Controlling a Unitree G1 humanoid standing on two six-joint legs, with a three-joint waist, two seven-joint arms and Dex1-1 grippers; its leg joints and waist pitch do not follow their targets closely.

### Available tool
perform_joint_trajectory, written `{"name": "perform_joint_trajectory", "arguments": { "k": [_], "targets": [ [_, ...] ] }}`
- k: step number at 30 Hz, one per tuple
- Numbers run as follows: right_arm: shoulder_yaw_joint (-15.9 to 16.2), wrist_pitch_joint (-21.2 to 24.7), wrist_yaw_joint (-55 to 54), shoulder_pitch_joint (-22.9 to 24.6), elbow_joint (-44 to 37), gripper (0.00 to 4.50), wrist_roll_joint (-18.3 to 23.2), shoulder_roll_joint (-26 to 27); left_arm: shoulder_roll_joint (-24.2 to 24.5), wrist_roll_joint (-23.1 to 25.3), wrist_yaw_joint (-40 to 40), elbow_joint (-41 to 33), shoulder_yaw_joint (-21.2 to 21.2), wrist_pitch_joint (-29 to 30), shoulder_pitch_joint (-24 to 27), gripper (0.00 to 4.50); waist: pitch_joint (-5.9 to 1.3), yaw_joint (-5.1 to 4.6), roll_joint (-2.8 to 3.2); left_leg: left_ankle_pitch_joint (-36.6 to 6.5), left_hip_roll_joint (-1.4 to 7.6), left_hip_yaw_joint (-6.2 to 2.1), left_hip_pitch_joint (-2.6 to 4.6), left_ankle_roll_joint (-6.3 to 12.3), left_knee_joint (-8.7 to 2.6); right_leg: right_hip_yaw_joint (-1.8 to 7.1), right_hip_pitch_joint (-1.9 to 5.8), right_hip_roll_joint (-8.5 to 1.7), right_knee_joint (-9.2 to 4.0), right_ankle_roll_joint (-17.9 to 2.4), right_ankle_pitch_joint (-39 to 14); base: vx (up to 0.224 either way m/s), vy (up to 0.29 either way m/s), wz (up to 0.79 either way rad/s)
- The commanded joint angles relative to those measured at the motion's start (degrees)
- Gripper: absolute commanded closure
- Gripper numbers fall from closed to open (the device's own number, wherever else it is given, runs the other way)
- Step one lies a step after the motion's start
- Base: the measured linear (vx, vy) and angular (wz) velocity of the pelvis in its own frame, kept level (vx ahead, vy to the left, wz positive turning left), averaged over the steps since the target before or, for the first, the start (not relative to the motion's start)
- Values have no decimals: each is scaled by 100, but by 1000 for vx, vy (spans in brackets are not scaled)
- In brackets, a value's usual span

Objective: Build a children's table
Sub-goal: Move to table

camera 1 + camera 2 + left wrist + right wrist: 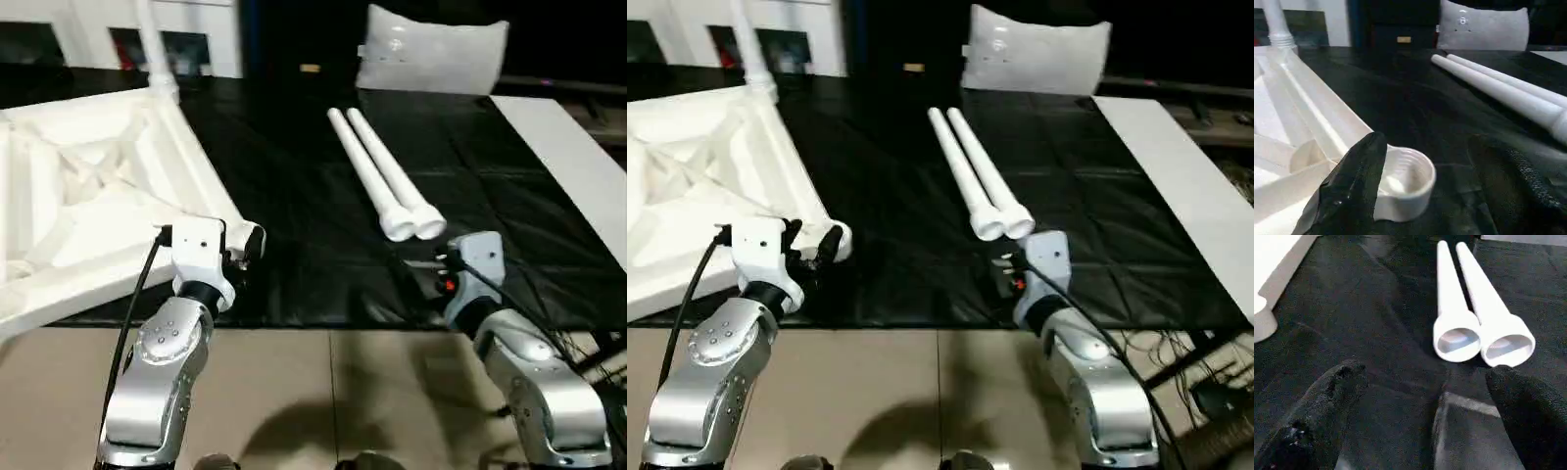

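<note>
At the counter's [294, 284] near edge, the left gripper [1420, 196] has its jaws partly open and empty, astride the near corner socket [1403, 181] of the upturned table top [88, 196]. The right gripper [1425, 401] has its jaws wide open, holding nothing, just short of two legs [382, 176] lying side by side mid-counter. At the top's far corner, a leg [152, 44] stands upright.

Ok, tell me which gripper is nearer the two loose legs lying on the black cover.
Right. The right gripper sits open just short of the two loose legs' wide ends, facing them. The left gripper is off to the side at the table top's near corner socket.
</note>
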Motion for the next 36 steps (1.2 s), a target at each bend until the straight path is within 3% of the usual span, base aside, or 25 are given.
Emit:
{"name": "perform_joint_trajectory", "arguments": {
  "k": [1,6,7,10,12,13,14,15,16,17,18,19,20,21,23,25,28,29,30,31,32,33,34,35,36],
  "targets": [
    [26,-24,-81,4,-98,0,-88,33,49,-9,-68,-100,20,53,23,136,-166,-17,32,-2273,-191,199,105,-322,-223,75,192,-109,-987,338,-4128,-62,8,0],
    [28,8,-74,-76,-5,0,-100,-31,42,12,-59,-125,-44,87,21,136,16,-184,270,-4413,82,-11,475,-36,-577,-351,435,94,-972,-443,-2801,-32,81,-9],
    [39,0,-50,-100,25,0,-105,-51,48,6,-62,-125,-48,94,20,136,36,-198,334,-4981,235,-70,403,-2,-803,-362,650,48,-582,-525,-2036,-16,80,-18],
    [63,-70,39,-138,103,0,-55,-73,85,13,-81,-121,-63,118,3,136,151,-19,249,-5453,341,341,356,82,-1085,-233,758,73,-41,-386,-2434,0,0,0],
    [78,-134,107,-139,159,0,-34,-62,123,66,-104,-123,-85,145,-26,136,247,-143,101,-4850,-124,612,1166,-173,-176,-565,-103,175,-1352,-132,-4812,69,-17,12],
    [88,-144,115,-140,176,0,-46,-61,142,81,-120,-129,-100,144,-38,136,224,-258,75,-4349,-267,575,1347,-176,304,-703,-242,32,-1615,64,-5335,77,-26,-12],
    [100,-159,166,-153,217,0,-26,-54,164,89,-138,-149,-121,166,-61,136,74,-187,105,-3489,-248,473,990,-24,320,-700,283,-266,-1541,355,-5311,75,67,-50],
    [106,-170,177,-159,230,0,-23,-56,167,85,-136,-152,-122,170,-64,136,-56,-156,201,-3238,-56,345,423,48,-100,-753,996,-369,-1082,473,-4273,75,67,-50],
    [109,-175,178,-161,235,0,-25,-59,172,87,-136,-152,-124,170,-66,136,71,-108,342,-3900,120,331,48,30,-559,-845,1264,-220,-549,434,-3621,141,110,-54],
    [119,-188,181,-167,250,0,-34,-71,203,102,-140,-150,-143,179,-73,136,10,19,322,-4609,452,90,437,220,-851,-271,1016,-240,179,-121,-1003,131,-37,-30],
    [127,-190,184,-169,255,0,-39,-81,226,119,-144,-146,-158,181,-75,136,36,-112,111,-4402,336,97,414,169,-701,-202,947,-316,-145,-142,-1960,131,-37,-30],
    [135,-196,192,-170,259,0,-45,-88,236,119,-150,-138,-161,173,-73,136,132,12,-32,-3210,-320,453,866,-4,237,-319,254,-313,-1323,272,-5361,93,-66,3],
    [139,-202,198,-170,263,0,-49,-92,234,105,-157,-130,-156,168,-71,136,12,90,-132,-1698,-315,345,432,390,287,197,768,-676,-1230,-78,-5763,166,1,-6],
    [142,-212,201,-170,270,0,-48,-95,230,104,-164,-125,-153,163,-69,136,-40,152,-55,-1104,-287,263,140,443,205,221,1043,-670,-1123,-201,-5359,166,1,-6],
    [153,-230,212,-166,279,0,-51,-112,219,104,-170,-121,-153,167,-69,136,-205,164,123,-206,-218,259,319,509,-208,-7,1025,-209,-846,-909,-2417,172,-16,-4],
    [176,-236,276,-167,270,0,-36,-142,211,90,-159,-117,-156,176,-70,136,-227,72,207,-862,-129,252,635,659,-370,-92,784,-56,-724,-1474,-1418,150,0,10],
    [234,-205,378,-182,253,0,-12,-199,218,83,-159,-111,-172,175,-74,136,-427,-24,205,476,-246,151,641,1400,-270,-108,962,98,-465,-1885,558,184,47,4],
    [286,-155,401,-199,216,0,-12,-234,220,74,-165,-114,-174,165,-68,136,-498,106,161,1211,-728,60,20,2460,52,-239,1499,91,-590,-1493,1323,201,81,28],
    [286,-155,401,-199,216,0,-12,-234,220,74,-165,-114,-174,165,-68,136,-485,71,193,1519,-751,-7,-40,2773,90,-296,1516,51,-591,-1382,1454,201,81,28],
    [292,-158,402,-202,215,0,-18,-239,220,73,-165,-114,-174,165,-67,136,-459,-49,276,2464,-723,-248,102,3126,154,-546,1428,210,-532,-1042,1261,183,83,51],
    [297,-190,356,-226,205,0,-43,-212,222,59,-176,-123,-172,163,-61,136,-448,-79,366,2878,-708,-442,452,3290,141,-644,1202,337,-465,-882,916,190,47,51],
    [292,-199,340,-232,204,0,-44,-198,222,58,-178,-124,-171,163,-60,136,-525,-387,449,3774,-150,-1394,1521,4028,58,-638,34,344,181,-391,-1061,190,47,51],
    [256,-211,288,-265,200,0,-29,-138,222,52,-194,-123,-172,160,-55,136,-538,-479,375,4593,119,-1700,1581,4156,-33,-489,-57,175,265,-83,-1382,167,-92,26],
    [232,-198,266,-296,196,0,-13,-111,224,45,-212,-125,-175,157,-50,136,-448,-411,221,4674,272,-1372,1495,2831,-24,-3,-308,-238,301,45,-407,59,-202,-10],
    [225,-174,257,-332,189,0,-23,-121,231,38,-235,-129,-180,153,-41,136,-428,-357,120,3775,90,-1194,1373,2474,-71,120,-237,-298,119,-148,65,59,-202,-10]
  ]
}}
